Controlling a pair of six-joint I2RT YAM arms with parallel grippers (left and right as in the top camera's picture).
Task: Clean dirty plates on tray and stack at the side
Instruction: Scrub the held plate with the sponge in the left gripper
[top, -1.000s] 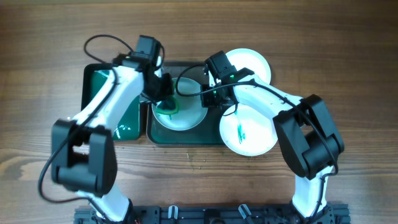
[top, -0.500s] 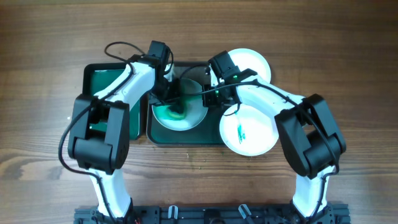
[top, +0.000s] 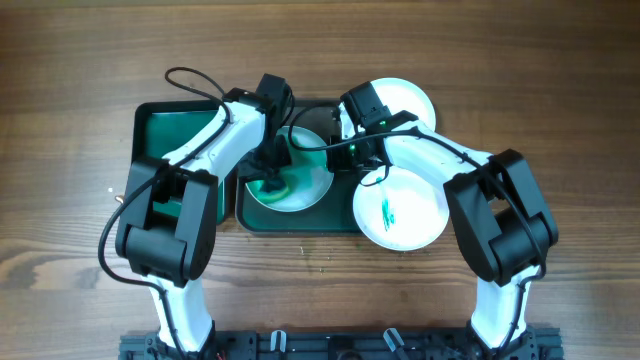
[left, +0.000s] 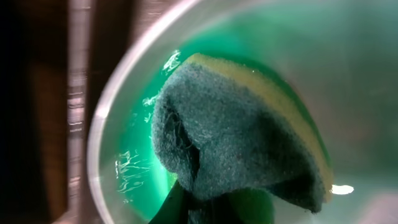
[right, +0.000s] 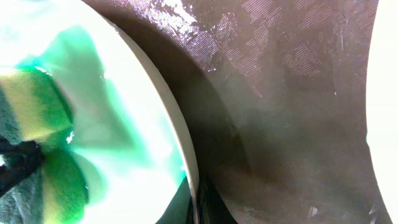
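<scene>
At frame centre, inside the tray (top: 300, 224), the plate (top: 305, 190) is pinched at its right rim by the right claw (top: 337, 160), and the sponge (left: 236, 143) by the left claw (top: 268, 172). The tray's right edge is crowded by a smeared plate (top: 400, 208). Green has been spread wider than earlier.

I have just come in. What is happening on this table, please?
The left gripper presses a green and yellow sponge onto the plate in the dark tray, where green liquid is smeared. The right gripper holds that plate by its rim. Beside the tray, a second plate carries a green smear. A third plate shows none where it is visible.
</scene>
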